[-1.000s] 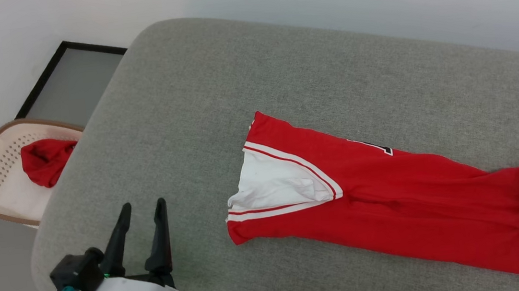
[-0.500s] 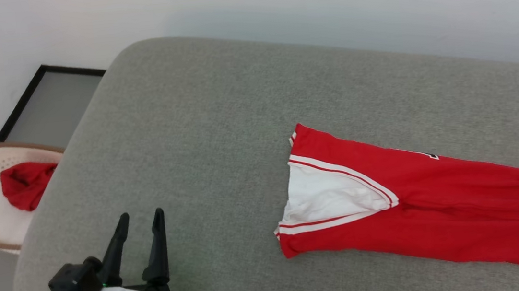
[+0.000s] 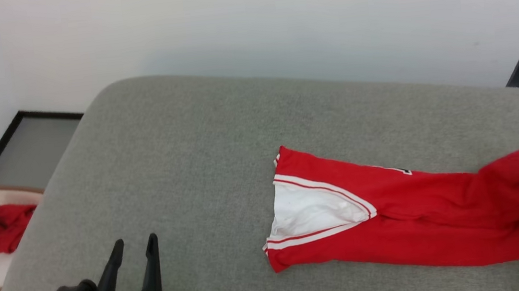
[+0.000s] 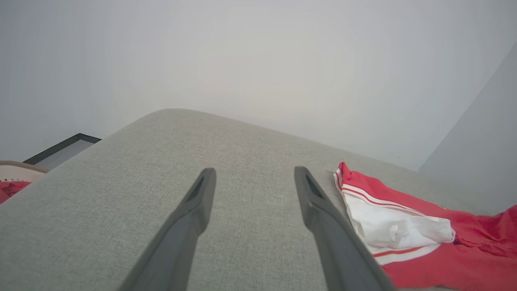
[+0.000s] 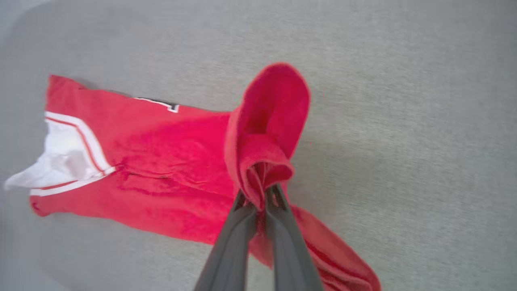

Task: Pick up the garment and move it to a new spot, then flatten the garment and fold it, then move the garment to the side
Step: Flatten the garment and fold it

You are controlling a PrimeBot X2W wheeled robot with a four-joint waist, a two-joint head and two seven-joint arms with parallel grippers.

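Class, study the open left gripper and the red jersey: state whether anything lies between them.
Nothing visible does. Bare grey cushion lies between the left gripper and the garment, whose white sleeve is the nearest part.

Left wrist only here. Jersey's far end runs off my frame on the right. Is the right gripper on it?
Observer: Yes, the right gripper is shut on a bunched red fold of the garment, at the end opposite the white sleeve.
Operator: Is that end lifted?
Observer: It is raised in a loop, while the rest lies on the grey cushion.
Operator: Print visible?
Observer: Just a corner of black, white-outlined print at the garment's far edge.
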